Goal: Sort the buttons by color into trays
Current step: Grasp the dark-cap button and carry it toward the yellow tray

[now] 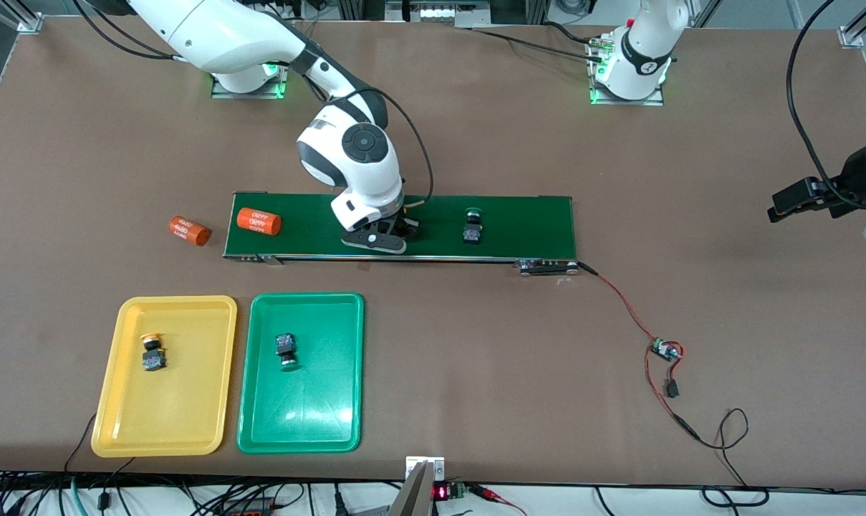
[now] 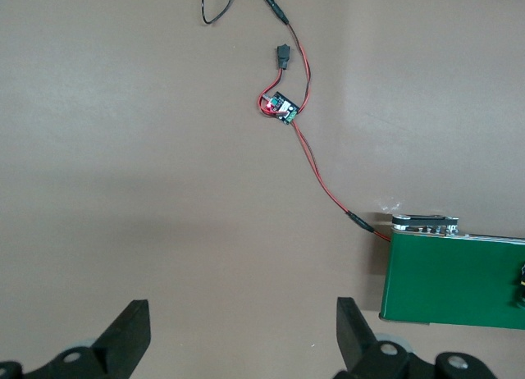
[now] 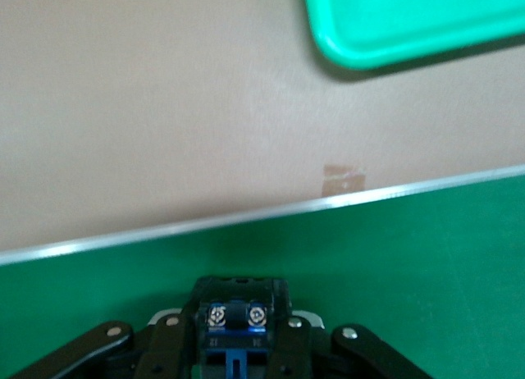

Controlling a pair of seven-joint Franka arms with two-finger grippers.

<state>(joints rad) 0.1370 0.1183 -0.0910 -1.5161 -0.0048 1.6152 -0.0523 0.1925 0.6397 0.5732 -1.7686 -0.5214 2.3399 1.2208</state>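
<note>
My right gripper (image 1: 393,233) is down on the dark-green conveyor belt (image 1: 533,222), shut on a button. In the right wrist view the button's black-and-blue body (image 3: 238,313) sits between the fingers (image 3: 168,346); its cap is hidden. A green-capped button (image 1: 472,228) lies on the belt toward the left arm's end. The yellow tray (image 1: 128,430) holds a yellow-capped button (image 1: 152,352). Beside it, the green tray (image 1: 261,437) holds a green-capped button (image 1: 286,350). My left gripper (image 1: 791,201) waits open over bare table at the left arm's end, its fingers (image 2: 131,334) wide apart with nothing between them.
One orange cylinder (image 1: 259,221) lies on the belt at the right arm's end, another (image 1: 189,231) on the table beside it. A red-and-black wire runs from the belt to a small circuit board (image 1: 665,351), which the left wrist view also shows (image 2: 280,108).
</note>
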